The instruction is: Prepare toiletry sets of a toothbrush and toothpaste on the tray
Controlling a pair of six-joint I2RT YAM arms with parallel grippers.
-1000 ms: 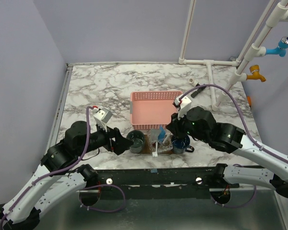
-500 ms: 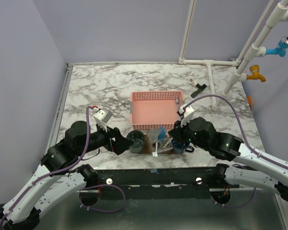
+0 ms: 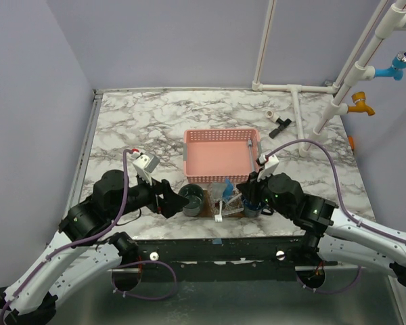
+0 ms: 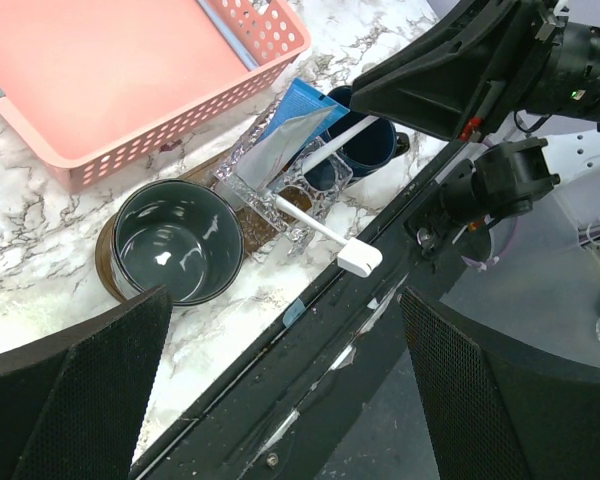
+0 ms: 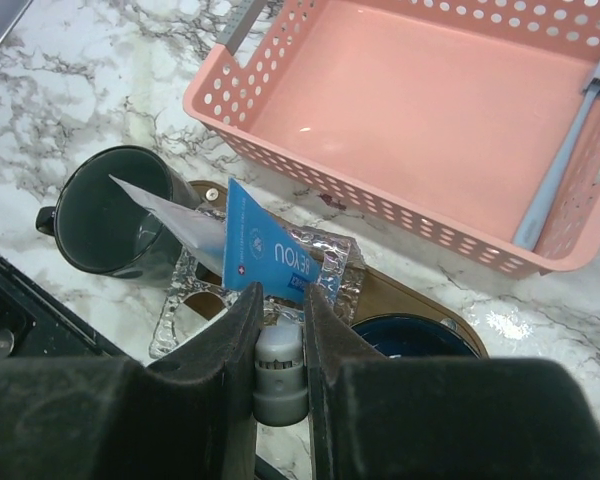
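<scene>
Top external: right hand (image 3: 249,201) has drawn nearer, clamping a white toothbrush over tray (image 5: 385,291)

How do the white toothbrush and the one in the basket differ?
The white toothbrush is white; the basket toothbrush is grey-blue. The white toothbrush rests on the clear holder over the tray; the basket toothbrush lies flat along a wall of the pink basket. Neither is gripped; the right hand clamps another white toothbrush.
</scene>
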